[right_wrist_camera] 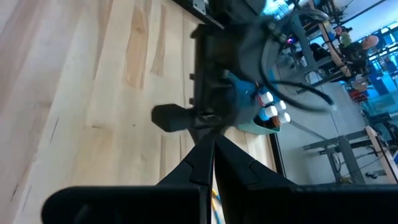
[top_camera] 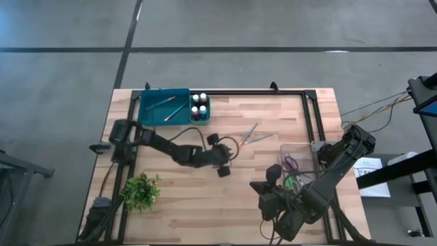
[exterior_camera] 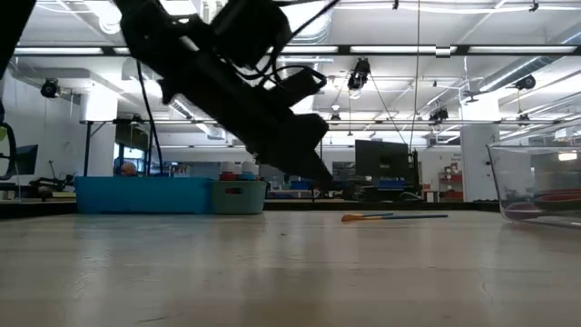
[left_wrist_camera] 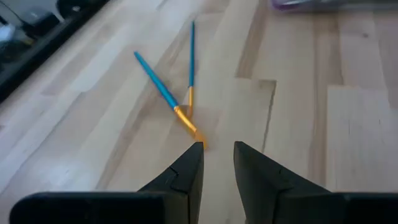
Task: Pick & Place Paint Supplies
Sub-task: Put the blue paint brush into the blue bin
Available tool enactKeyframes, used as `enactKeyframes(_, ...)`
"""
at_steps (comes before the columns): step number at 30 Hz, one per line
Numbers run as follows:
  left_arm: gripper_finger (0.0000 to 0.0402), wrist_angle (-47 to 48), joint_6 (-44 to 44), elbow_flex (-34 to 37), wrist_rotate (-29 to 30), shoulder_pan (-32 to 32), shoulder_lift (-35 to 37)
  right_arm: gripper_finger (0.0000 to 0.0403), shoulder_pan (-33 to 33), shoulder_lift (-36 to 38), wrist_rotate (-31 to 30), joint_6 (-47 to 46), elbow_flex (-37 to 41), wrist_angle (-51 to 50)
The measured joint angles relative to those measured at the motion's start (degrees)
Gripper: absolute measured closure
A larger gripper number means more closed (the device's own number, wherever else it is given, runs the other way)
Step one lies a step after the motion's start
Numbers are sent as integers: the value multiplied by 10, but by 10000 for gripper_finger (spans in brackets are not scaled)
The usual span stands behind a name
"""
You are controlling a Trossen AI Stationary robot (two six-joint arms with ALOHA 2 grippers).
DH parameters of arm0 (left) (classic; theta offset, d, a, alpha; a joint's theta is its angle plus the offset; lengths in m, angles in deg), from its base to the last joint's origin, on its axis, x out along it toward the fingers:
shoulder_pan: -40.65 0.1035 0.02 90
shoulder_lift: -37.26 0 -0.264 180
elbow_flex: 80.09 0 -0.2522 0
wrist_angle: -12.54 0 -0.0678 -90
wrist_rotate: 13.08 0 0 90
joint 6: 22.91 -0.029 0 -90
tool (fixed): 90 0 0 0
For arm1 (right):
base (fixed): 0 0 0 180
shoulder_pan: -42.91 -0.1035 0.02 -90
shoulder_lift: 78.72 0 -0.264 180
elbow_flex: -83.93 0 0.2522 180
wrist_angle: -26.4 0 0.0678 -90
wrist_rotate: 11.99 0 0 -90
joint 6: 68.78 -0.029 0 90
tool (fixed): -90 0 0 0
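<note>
Left gripper (left_wrist_camera: 217, 149) hovers over the light wooden bench (top_camera: 273, 171), jaws narrowly parted and empty, just short of two crossed blue-handled, orange-ferruled paintbrushes (left_wrist_camera: 166, 99) lying mid-bench. Right gripper (right_wrist_camera: 213, 149) waits near the clear plastic container (top_camera: 300, 158), jaws closed together, empty.

Bright overhead ceiling strips — soft shadows on table (top_camera: 273, 116); low view foreground blurred — wrist views soft.
</note>
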Motion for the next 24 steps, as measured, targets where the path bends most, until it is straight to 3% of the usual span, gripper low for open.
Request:
enactKeyframes(8,307,99,12,-70,-96,43,-24,394,0,0,0,-3,0,-4)
enactKeyframes(18,307,102,33,-96,-97,52,-72,394,0,0,0,-5,0,-7)
enactKeyframes(24,307,90,50,-124,-64,62,-110,394,0,1,1,-6,0,-7)
